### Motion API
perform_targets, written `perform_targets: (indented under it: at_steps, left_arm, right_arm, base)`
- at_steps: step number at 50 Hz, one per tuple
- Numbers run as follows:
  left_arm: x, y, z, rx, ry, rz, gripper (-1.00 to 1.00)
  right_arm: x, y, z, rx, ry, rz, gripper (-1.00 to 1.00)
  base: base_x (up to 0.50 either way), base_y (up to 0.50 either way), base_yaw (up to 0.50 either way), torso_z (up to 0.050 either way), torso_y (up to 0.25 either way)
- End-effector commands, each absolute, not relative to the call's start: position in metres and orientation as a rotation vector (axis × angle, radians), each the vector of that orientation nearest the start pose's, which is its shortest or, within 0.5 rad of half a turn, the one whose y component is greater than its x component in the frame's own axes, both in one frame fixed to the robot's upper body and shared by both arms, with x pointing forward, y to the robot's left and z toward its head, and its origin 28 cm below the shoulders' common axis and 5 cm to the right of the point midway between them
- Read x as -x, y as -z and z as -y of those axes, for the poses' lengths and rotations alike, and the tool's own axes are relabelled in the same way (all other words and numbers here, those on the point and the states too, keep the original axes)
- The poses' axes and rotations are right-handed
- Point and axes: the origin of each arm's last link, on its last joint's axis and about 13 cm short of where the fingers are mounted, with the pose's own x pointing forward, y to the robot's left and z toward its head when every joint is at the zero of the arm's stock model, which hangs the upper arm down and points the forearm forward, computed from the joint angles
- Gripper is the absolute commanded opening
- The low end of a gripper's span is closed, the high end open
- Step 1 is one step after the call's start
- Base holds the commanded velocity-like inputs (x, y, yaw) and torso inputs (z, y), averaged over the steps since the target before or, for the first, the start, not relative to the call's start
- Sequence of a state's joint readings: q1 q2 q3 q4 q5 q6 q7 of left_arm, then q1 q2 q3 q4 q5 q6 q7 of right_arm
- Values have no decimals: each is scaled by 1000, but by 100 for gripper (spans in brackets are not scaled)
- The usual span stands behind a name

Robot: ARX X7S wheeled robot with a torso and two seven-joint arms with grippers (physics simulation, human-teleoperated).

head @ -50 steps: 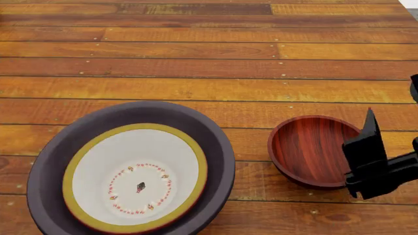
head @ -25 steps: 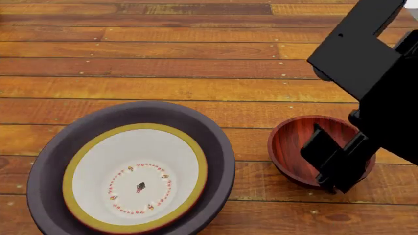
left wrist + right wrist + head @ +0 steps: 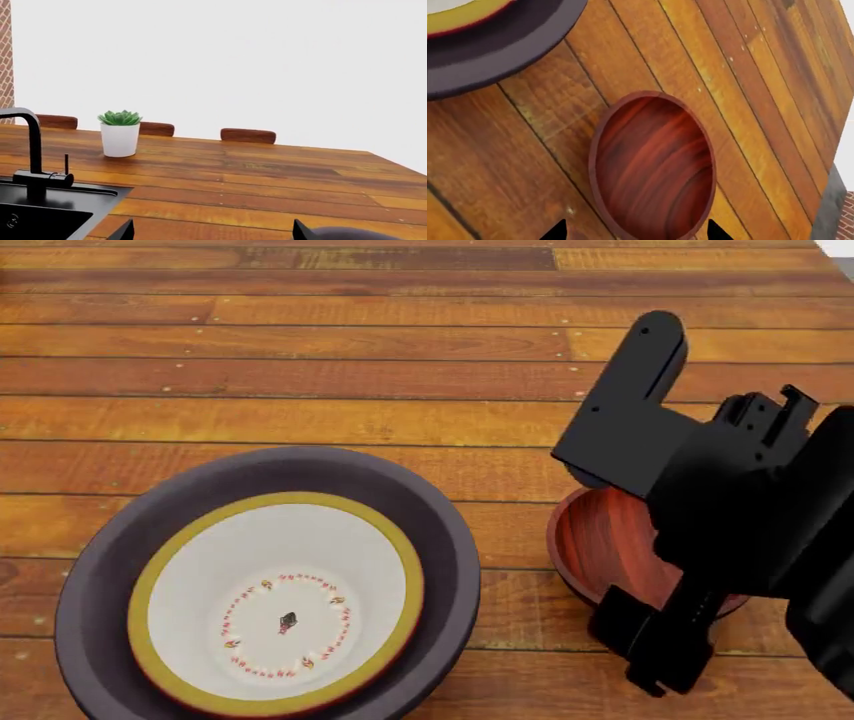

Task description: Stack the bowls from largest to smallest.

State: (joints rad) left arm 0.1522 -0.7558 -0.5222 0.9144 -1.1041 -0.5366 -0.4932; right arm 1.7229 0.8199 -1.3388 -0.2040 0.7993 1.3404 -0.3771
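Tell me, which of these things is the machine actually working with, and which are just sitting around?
Part of the job:
- dark purplish-grey bowl
- white bowl with yellow rim, sitting inside the grey one
- red-brown wooden bowl, alone on the table
- right pincer, over the wooden bowl

Just lying about:
- potted plant
- black tap
- sink
- chair backs

Head cam downward over table (image 3: 400, 390); R wrist close above red-brown bowl (image 3: 654, 165), shared w/ head; L wrist level.

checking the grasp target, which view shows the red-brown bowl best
The right wrist view: the red-brown wooden bowl shows nearly whole, rim and inside. In the head view the right arm hides over half of it; the left wrist view misses it.
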Motion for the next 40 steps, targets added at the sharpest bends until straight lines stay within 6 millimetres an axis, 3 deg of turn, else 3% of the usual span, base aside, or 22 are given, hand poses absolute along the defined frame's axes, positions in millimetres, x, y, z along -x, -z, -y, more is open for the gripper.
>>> perform_targets:
  at_steps: [1,15,32,40]
  left_arm:
    - [-141,-203,-304,54,-81,235,100]
    - [-139,-205,-305,57,-87,240,100]
    - [-139,-202,-305,57,-84,231,100]
    - [-140,-201,-306,57,-89,231,100]
  right_arm:
    - [-308,-299,174,912,-562,-736,100]
    - [-314,-280,169,950,-590,-779,100]
    - [-353,-263,172,945,-549,-809,100]
    - [-359,-249,173,931,-562,-851,100]
  base:
    - [0,0,0,0,0]
    - [0,0,0,0,0]
    - [0,0,0,0,0]
    - [0,0,0,0,0]
